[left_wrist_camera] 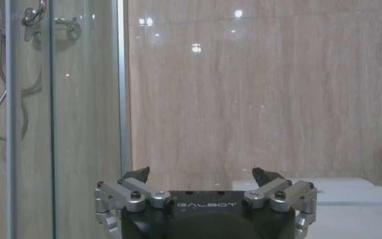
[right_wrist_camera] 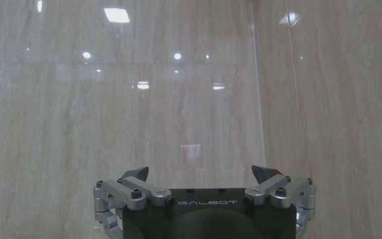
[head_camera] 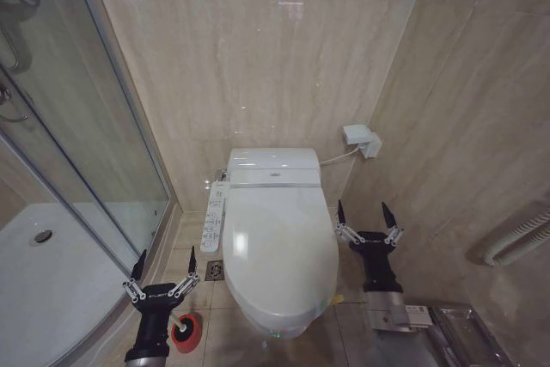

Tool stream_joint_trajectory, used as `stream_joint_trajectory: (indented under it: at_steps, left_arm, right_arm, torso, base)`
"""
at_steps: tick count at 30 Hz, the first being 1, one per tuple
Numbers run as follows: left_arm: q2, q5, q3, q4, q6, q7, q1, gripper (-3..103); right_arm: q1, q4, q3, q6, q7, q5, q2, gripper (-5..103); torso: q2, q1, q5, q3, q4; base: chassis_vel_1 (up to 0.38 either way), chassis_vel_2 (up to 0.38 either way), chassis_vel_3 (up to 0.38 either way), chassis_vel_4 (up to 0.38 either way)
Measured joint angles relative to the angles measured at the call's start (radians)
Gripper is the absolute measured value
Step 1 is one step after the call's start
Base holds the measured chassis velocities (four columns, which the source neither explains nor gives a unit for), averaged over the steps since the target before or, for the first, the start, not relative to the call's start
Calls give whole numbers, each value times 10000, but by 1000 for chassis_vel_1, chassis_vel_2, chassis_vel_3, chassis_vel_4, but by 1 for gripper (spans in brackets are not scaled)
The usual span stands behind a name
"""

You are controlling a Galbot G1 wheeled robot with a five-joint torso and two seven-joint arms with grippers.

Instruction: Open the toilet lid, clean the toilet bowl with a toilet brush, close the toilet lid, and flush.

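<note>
Two grippers flank the toilet, both spread wide and empty. My left gripper (head_camera: 163, 262) hangs low on the left, above the floor tiles, with the red holder (head_camera: 186, 333) just beneath and beside it; I can't make out the brush itself. My right gripper (head_camera: 368, 215) sits right of the bowl (head_camera: 277, 326), near the wall. Between them the lid (head_camera: 277, 247) lies shut over the bowl. Left of it runs the button panel (head_camera: 215, 217). Farther back stands the tank (head_camera: 273, 165) against the wall.

"GALBOT" — printed on both tools (left_wrist_camera: 204, 179) (right_wrist_camera: 203, 178).
</note>
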Motion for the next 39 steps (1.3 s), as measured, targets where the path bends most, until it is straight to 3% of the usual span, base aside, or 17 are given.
stream_joint_trajectory:
  at_steps: [11,39]
  left_arm:
    - [0,0,0,0,0,0,0,100]
    - [0,0,0,0,0,0,0,100]
  right_arm:
    - [-408,295,94,140,182,70,-322,100]
    - [-509,309,-60,133,8,34,-222,100]
  torso:
    - [0,-1,0,0,0]
    - [0,0,0,0,0]
  base:
    - [0,0,0,0]
    - [0,0,0,0]
